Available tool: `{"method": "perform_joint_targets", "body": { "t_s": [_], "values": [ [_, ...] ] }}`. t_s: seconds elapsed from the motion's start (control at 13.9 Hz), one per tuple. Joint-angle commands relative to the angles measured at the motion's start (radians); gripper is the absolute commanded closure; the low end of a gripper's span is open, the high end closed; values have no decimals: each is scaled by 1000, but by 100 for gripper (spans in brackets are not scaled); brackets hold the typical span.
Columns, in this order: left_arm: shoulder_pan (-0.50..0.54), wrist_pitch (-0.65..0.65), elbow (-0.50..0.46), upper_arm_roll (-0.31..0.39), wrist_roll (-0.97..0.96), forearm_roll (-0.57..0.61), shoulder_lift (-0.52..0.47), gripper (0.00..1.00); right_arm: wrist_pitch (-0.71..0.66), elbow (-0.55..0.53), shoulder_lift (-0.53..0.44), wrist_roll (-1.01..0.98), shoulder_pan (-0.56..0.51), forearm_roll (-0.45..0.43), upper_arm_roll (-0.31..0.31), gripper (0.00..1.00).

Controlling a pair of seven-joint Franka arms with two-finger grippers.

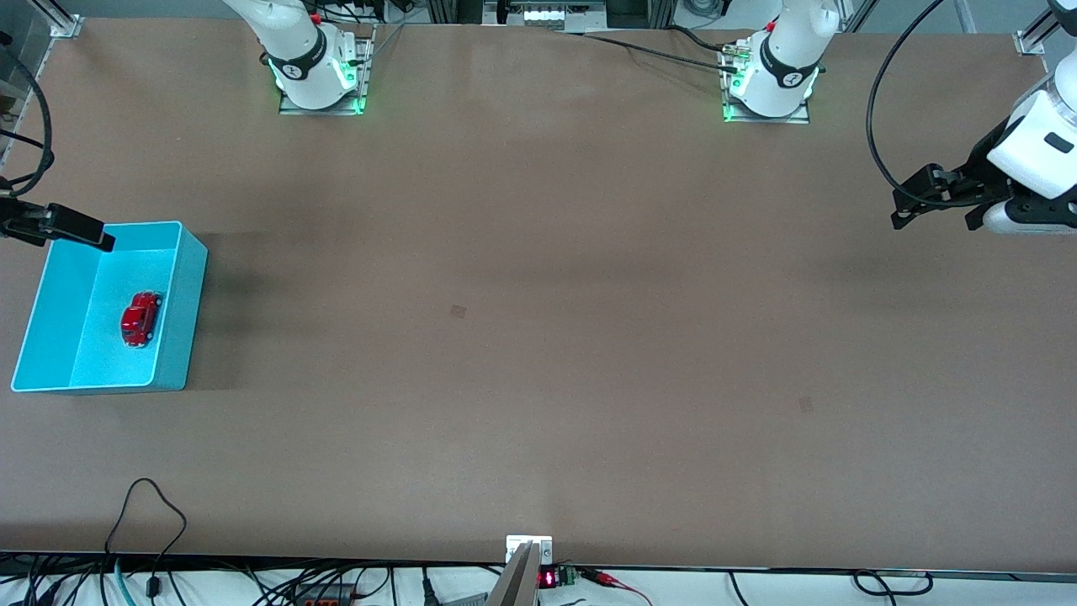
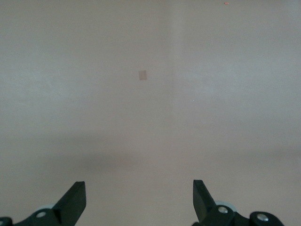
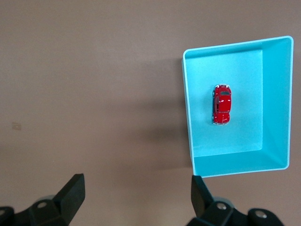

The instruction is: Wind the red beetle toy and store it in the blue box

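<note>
The red beetle toy [image 1: 140, 318] lies on the floor of the blue box [image 1: 187, 278] at the right arm's end of the table. It also shows in the right wrist view [image 3: 222, 104], inside the box [image 3: 187, 108]. My right gripper [image 1: 92, 236] [image 3: 136, 181] is open and empty, in the air over the box's corner nearest the robots' bases. My left gripper [image 1: 931, 224] [image 2: 139, 186] is open and empty, up over bare table at the left arm's end, and waits.
The brown table [image 1: 538, 337] carries two small tape marks, one near the middle [image 1: 458, 311] and one toward the left arm's end [image 1: 806, 405]. Cables hang along the table edge nearest the front camera [image 1: 151, 522].
</note>
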Motion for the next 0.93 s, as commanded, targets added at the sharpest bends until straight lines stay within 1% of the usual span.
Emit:
{"method": "perform_joint_targets", "body": {
  "t_s": [0.0,0.14,0.5,0.86],
  "values": [
    [-3,-23,34,3,6,-12,16,0,86,-168,-127,15,15,-50,8,0],
    [-2,-23,34,3,6,-12,16,0,100,-202,-149,15,13,-47,6,0],
    [-3,-23,34,3,4,-12,16,0,96,-199,-163,1,8,-33,0,0],
    [-3,-23,34,3,-5,-12,16,0,54,-188,-169,4,12,-32,3,0]
  ]
}}
